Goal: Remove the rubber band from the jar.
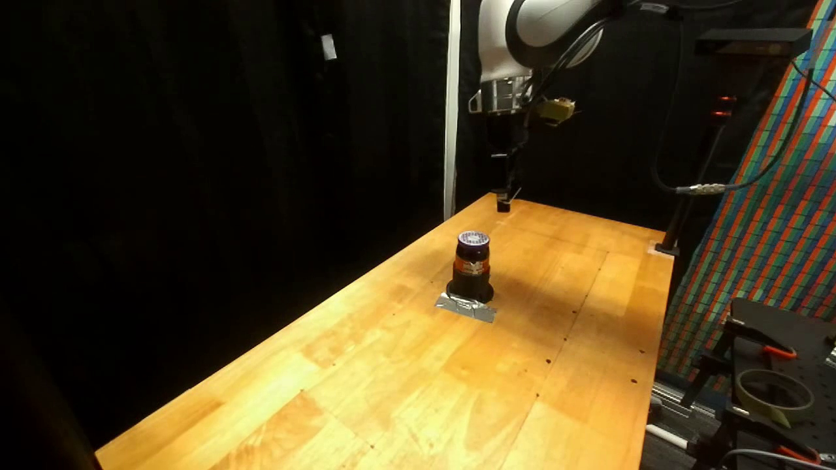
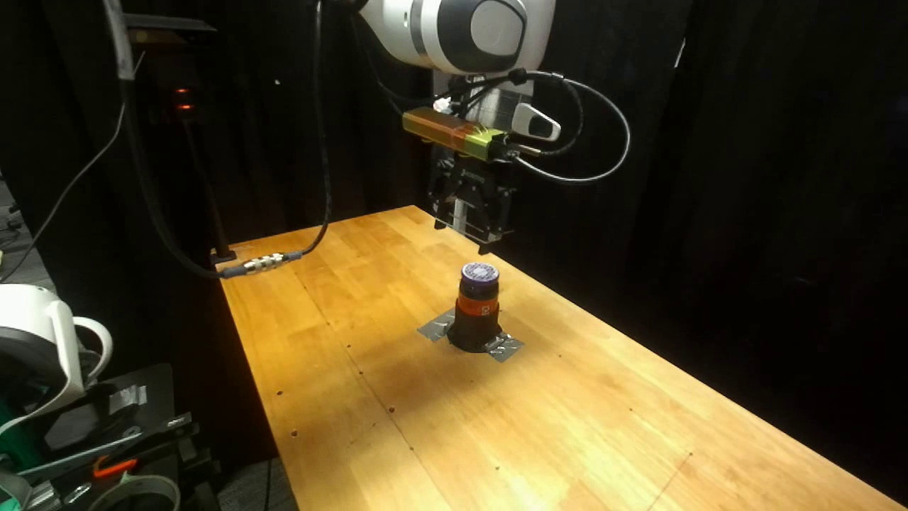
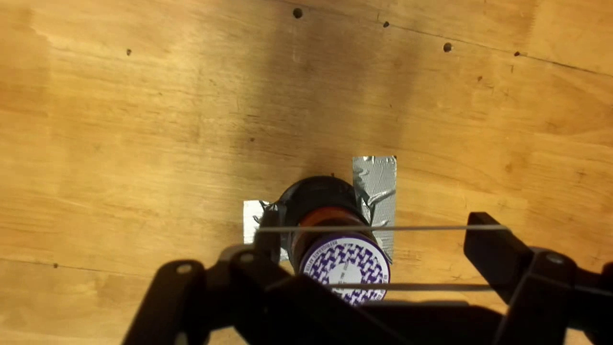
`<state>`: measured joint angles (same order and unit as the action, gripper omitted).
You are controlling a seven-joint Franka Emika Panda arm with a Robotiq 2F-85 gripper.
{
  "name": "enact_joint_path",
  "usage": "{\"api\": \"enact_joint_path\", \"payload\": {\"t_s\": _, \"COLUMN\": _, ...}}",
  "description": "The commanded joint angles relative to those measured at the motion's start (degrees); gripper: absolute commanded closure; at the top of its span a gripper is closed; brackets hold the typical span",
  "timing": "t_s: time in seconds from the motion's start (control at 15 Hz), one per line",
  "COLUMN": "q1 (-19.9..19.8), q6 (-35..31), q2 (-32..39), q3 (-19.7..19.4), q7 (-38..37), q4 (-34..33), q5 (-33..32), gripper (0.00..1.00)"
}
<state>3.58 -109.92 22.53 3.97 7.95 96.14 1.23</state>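
The jar (image 1: 472, 266) stands upright in a black holder (image 1: 469, 287), dark with an orange band on its side and a white-and-purple lid. It also shows in an exterior view (image 2: 478, 304) and the wrist view (image 3: 345, 251). A thin pale rubber band (image 3: 431, 228) is stretched between my two spread fingers, two strands crossing in front of the lid in the wrist view. My gripper (image 3: 374, 228) is open, with nothing between the fingers but the band's strands. In an exterior view the gripper (image 2: 462, 238) hangs above table height, behind the jar and apart from it.
Silver tape (image 3: 376, 191) holds the black holder to the wooden table (image 1: 418, 391). A dark post with a cable (image 2: 262, 262) stands by the table's far edge. A black cart (image 1: 797, 339) with a tape roll is beside the table. Black curtains hang around.
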Motion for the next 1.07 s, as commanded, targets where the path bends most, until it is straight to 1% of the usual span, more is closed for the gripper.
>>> {"api": "enact_joint_path", "payload": {"t_s": 0.0, "q1": 0.2, "q6": 0.0, "q2": 6.5, "q3": 0.4, "q7": 0.4, "q4": -8.2, "q5": -0.3, "gripper": 0.0}}
{"api": "enact_joint_path", "payload": {"t_s": 0.13, "q1": 0.5, "q6": 0.3, "q2": 9.4, "q3": 0.0, "q7": -0.4, "q4": -11.9, "q5": -1.0, "gripper": 0.0}}
{"api": "enact_joint_path", "payload": {"t_s": 0.47, "q1": 0.1, "q6": 3.5, "q2": 16.7, "q3": -0.2, "q7": 0.0, "q4": -22.1, "q5": -0.7, "gripper": 0.0}}
{"api": "enact_joint_path", "payload": {"t_s": 0.73, "q1": 0.0, "q6": 8.7, "q2": 23.4, "q3": -0.1, "q7": 0.6, "q4": -31.3, "q5": -0.6, "gripper": 0.0}}
{"api": "enact_joint_path", "payload": {"t_s": 1.0, "q1": 0.1, "q6": 12.4, "q2": 29.1, "q3": 0.0, "q7": 0.9, "q4": -38.0, "q5": -0.4, "gripper": 0.0}}
